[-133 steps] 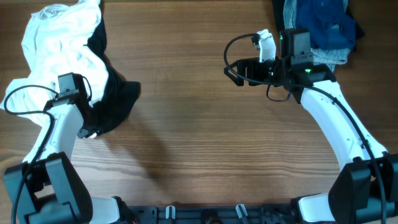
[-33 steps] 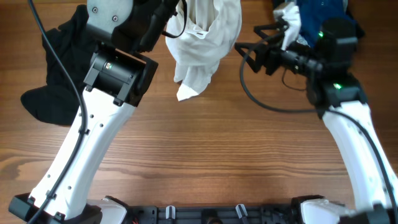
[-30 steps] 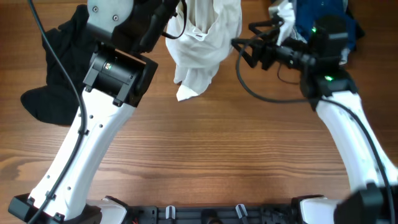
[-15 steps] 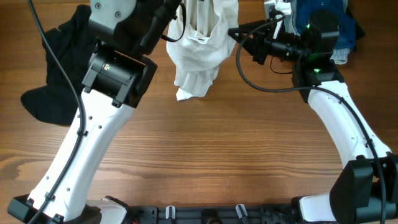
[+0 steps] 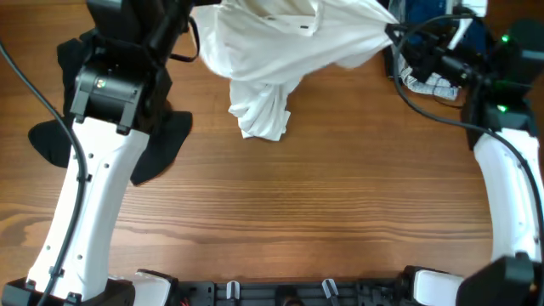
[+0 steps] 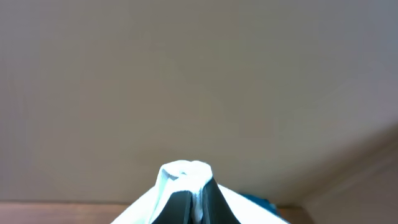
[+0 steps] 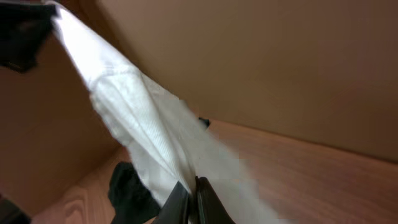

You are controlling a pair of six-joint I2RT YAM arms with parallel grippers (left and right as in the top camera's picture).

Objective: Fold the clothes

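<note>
Overhead, the right gripper (image 5: 393, 36) at the far right is pinched tight on an edge of the white shirt (image 5: 289, 42), with fabric caught between its closed jaws. In the left wrist view, the left gripper (image 6: 194, 191) is clamped the same way on a bunched fold of the shirt, and cloth puffs up above the fingertips. The two grips hold the shirt up over the far side of the table (image 5: 340, 195). A loose part hangs down at centre-far; whether it touches the wood cannot be told. The black garment (image 5: 161, 149) lies crumpled on the table at far left, partly hidden by the left arm (image 5: 93, 195). Blue clothes (image 5: 425, 10) sit at the far right corner. The table is brown wood grain. The wrist views show a plain tan wall (image 7: 280, 62) behind it.
</note>
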